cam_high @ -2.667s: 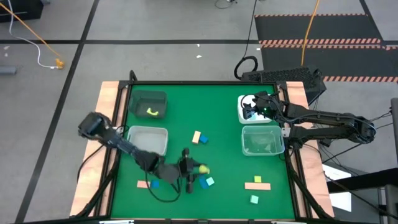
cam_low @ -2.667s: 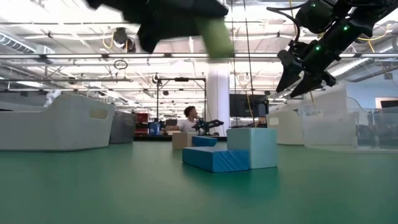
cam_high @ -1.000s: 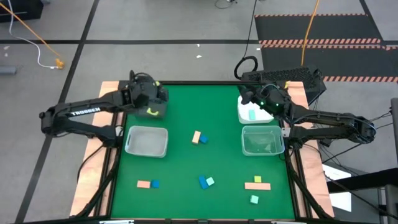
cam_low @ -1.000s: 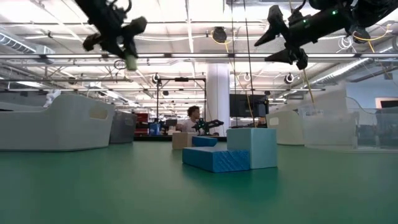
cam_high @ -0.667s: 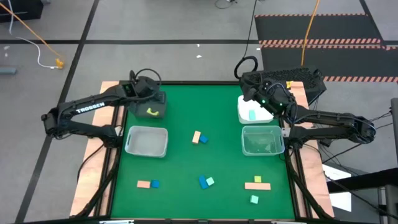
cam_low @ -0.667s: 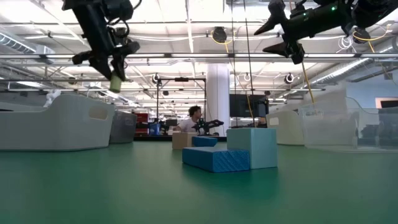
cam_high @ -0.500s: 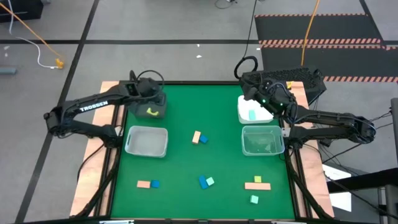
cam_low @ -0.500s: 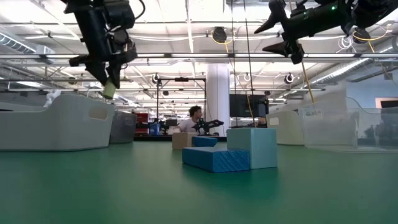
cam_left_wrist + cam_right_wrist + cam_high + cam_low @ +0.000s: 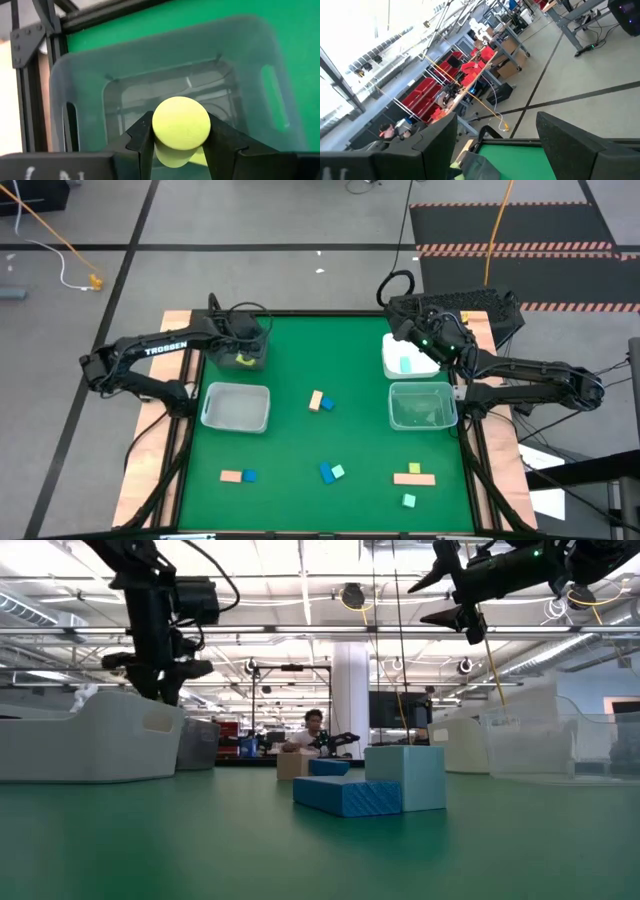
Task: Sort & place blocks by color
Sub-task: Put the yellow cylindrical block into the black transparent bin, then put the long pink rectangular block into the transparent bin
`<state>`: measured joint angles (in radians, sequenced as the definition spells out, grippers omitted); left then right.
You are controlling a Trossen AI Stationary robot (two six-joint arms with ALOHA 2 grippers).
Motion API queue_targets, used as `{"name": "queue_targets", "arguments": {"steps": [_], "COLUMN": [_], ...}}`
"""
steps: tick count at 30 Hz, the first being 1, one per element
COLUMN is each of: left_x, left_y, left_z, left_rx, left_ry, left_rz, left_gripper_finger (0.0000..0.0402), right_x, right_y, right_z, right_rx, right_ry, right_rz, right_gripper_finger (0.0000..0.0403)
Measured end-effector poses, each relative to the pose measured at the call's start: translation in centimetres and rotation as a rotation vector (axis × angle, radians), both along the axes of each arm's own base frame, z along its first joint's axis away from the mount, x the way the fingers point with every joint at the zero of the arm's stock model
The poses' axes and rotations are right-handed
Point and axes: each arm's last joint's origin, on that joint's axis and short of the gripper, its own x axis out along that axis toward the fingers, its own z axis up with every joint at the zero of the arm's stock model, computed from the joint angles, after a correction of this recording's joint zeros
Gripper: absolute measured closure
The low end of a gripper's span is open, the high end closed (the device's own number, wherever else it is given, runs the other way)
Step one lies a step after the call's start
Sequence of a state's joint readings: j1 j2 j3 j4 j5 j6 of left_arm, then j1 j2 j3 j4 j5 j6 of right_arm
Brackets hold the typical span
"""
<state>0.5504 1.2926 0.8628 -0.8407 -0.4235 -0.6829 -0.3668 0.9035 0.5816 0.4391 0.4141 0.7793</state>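
Observation:
My left gripper (image 9: 179, 145) is shut on a yellow cylinder (image 9: 181, 124) and points steeply down into the dark bin (image 9: 258, 356) at the table's far left. Another yellow piece (image 9: 172, 158) lies on that bin's floor under the cylinder. In the low view the cylinder is hidden. My right gripper (image 9: 409, 338) hangs open high above the white bin (image 9: 392, 366) at the far right, which holds a mint block (image 9: 405, 364). Loose blocks lie on the green mat: a salmon and a blue one (image 9: 320, 402) mid-table, a blue-and-mint pair (image 9: 331, 472) nearer. My left gripper pinches the yellow cylinder's two opposite sides (image 9: 156, 131) between its two fingers (image 9: 142, 142). The fingers come from above, slanting steeply down. The cylinder is lifted clear, above the floor of the dark bin.
Two clear bins stand on the mat, one left (image 9: 236, 406) and one right (image 9: 422, 406). More blocks lie near the front edge: a salmon and blue pair (image 9: 238, 476), salmon bars (image 9: 413, 476) and a mint cube (image 9: 408, 500). A person sits far behind the table (image 9: 312, 730).
My left gripper, still shut on the yellow cylinder, has moved across the table to over the dark bin and tipped from slanting to steeply down; in the low view the cylinder has dropped out of sight behind the bins. My right gripper has risen and turned.

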Motion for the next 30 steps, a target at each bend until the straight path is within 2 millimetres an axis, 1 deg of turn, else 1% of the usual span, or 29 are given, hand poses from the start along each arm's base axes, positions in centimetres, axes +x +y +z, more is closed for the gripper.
{"name": "queue_targets", "arguments": {"steps": [5,6,12,14,16,19,22,26,30], "left_x": [-0.2,-0.2,-0.2,-0.2,-0.2,-0.2,0.1,0.6,1.6], "left_y": [-0.1,-0.1,-0.1,-0.1,-0.1,-0.1,0.0,0.2,0.4], "left_z": [-0.8,-0.9,-0.9,-0.9,-0.9,-0.8,-0.1,0.8,2.0], "left_rx": [0.002,0.003,0.006,0.007,0.007,0.005,0.004,-0.024,-0.059], "left_ry": [0.002,0.003,0.003,0.004,0.004,-0.009,-0.053,-0.126,-0.245], "left_rz": [0.003,0.005,0.009,0.009,0.009,0.020,0.036,0.025,-0.016], "left_gripper_finger": [0.0272,0.0266,0.0163,0.0142,0.0130,0.0126,0.0131,0.0146,0.0161], "right_x": [0.0,0.0,0.1,0.2,0.2,0.3,0.4,0.6,0.6], "right_y": [0.0,0.0,0.1,0.2,0.2,0.3,0.4,0.5,0.5], "right_z": [-0.3,-0.3,-0.4,-0.4,-0.4,-0.4,-0.1,1.8,4.1], "right_rx": [0.008,0.007,-0.047,-0.077,-0.104,-0.143,-0.174,-0.220,-0.259], "right_ry": [0.033,0.038,0.094,0.119,0.142,0.170,0.191,0.222,0.325], "right_rz": [0.000,0.000,0.059,0.081,0.106,0.150,0.193,0.230,0.239], "right_gripper_finger": [0.0138,0.0138,0.0138,0.0138,0.0138,0.0138,0.0138,0.0138,0.0138]}}
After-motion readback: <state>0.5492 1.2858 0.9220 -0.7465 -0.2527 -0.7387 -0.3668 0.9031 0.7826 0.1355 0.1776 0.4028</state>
